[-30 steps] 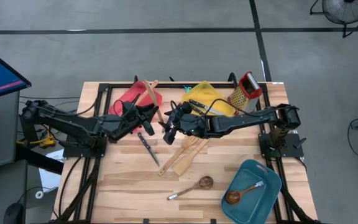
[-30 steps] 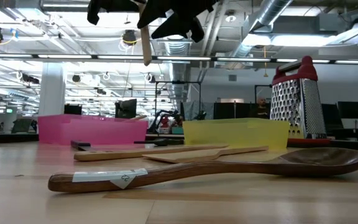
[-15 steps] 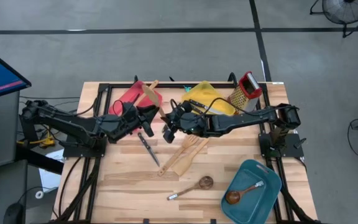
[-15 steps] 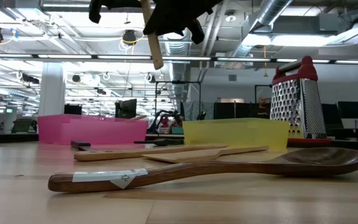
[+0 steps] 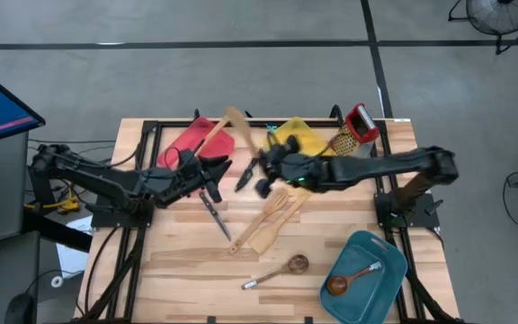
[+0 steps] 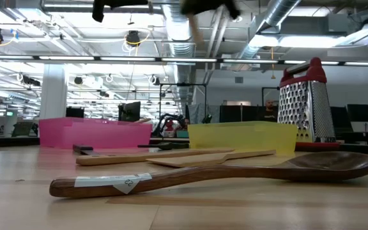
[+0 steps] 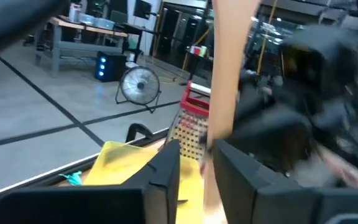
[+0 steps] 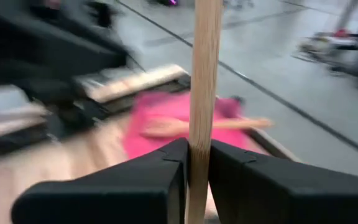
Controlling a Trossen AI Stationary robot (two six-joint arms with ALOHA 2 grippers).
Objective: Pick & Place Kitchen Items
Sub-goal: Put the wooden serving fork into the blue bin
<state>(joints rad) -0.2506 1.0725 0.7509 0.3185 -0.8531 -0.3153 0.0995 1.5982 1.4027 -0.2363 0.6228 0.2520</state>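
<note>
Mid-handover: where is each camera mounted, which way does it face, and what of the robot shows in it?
High: above the table, looking straight down; both arms, left gripper, right gripper holding the wooden spatula.
Low: at tabletop height, looking level past the wooden spoon; only dark arm parts at the top edge.
Left wrist: on the left arm, facing the grater; its own fingers.
Right wrist: on the right arm, facing the red tray; its fingers clamp the spatula.
Shared: high and both wrist views show the spatula.
</note>
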